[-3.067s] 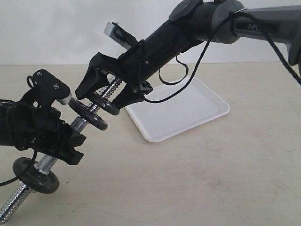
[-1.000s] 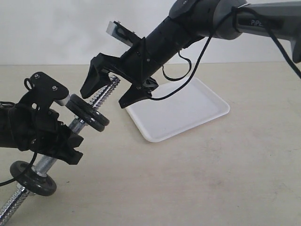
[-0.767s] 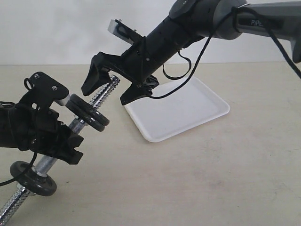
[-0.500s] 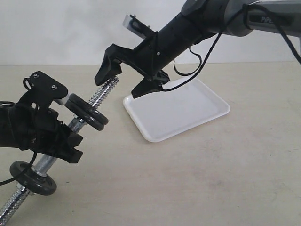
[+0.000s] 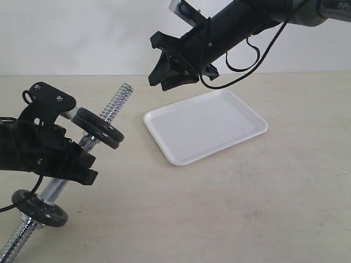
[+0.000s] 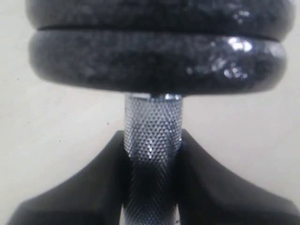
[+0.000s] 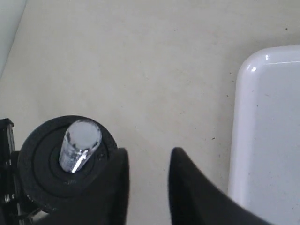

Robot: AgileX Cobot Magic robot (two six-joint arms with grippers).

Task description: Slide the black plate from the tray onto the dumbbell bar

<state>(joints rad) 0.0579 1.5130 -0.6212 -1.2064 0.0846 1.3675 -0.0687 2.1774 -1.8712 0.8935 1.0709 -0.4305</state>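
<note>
The left gripper (image 6: 152, 187) was clamped on the tilted bar (image 5: 118, 104). The plate (image 5: 93, 118) sat on the bar just above that grip, flat against a second disc (image 5: 107, 142), well apart from the tray (image 5: 164, 148). A third disc (image 5: 39, 207) sat lower down. The right gripper (image 5: 164, 81) hung above the tray's far corner, jaws narrow and holding nothing. The left gripper hid the bar's middle, and the picture's edge cut off its lower end. The left wrist view showed the discs blurred.
</note>
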